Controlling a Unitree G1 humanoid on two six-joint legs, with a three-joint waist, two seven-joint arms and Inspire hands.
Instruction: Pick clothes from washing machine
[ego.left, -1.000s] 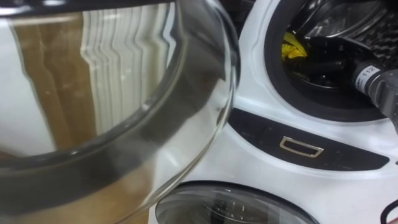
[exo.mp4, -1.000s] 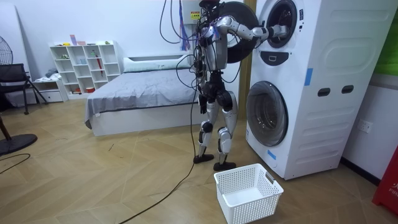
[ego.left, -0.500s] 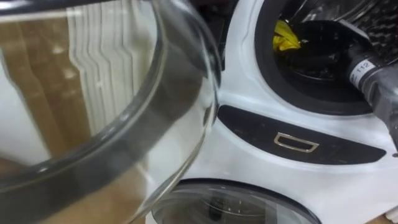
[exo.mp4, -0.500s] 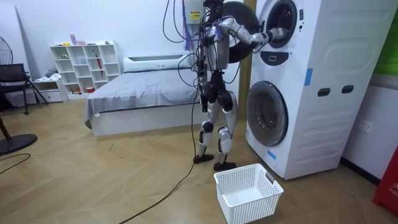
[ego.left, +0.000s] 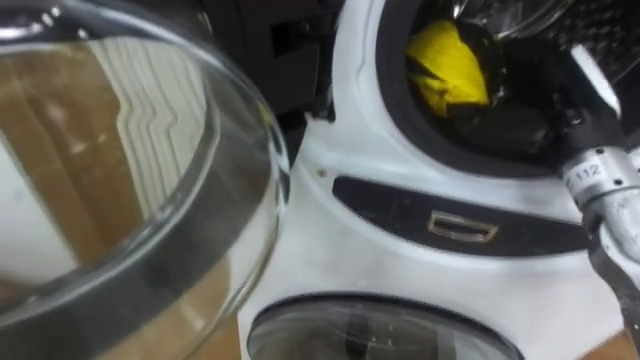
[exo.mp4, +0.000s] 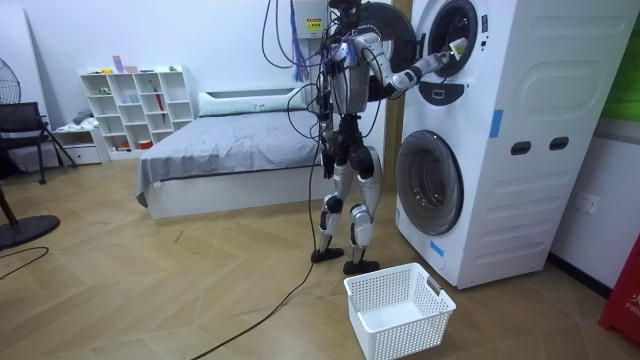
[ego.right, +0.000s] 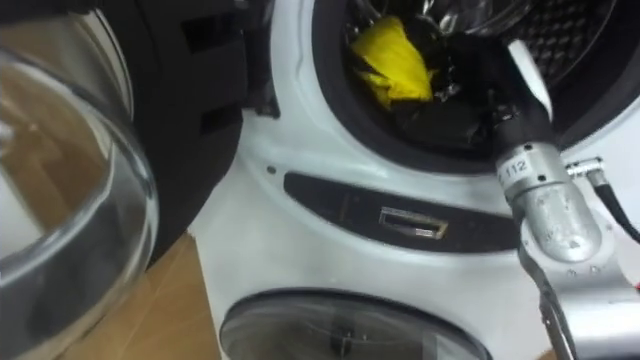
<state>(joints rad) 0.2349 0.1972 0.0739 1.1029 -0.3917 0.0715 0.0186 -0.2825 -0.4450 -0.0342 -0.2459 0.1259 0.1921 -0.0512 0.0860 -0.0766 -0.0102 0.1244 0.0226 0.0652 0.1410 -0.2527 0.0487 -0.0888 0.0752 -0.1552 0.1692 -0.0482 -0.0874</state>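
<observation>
While the right hand (ego.right: 482, 100) sits in the upper washing machine drum (ego.right: 580, 40), against the yellow garment (ego.right: 395, 60) at its mouth, I can't tell its grip. Best to draw it straight out.

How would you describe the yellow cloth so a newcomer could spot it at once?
Find the tall white stacked washing machine, then its upper round opening with the dark rubber rim. At that opening's left lies a crumpled yellow cloth, the only bright thing among dark surroundings.
</observation>
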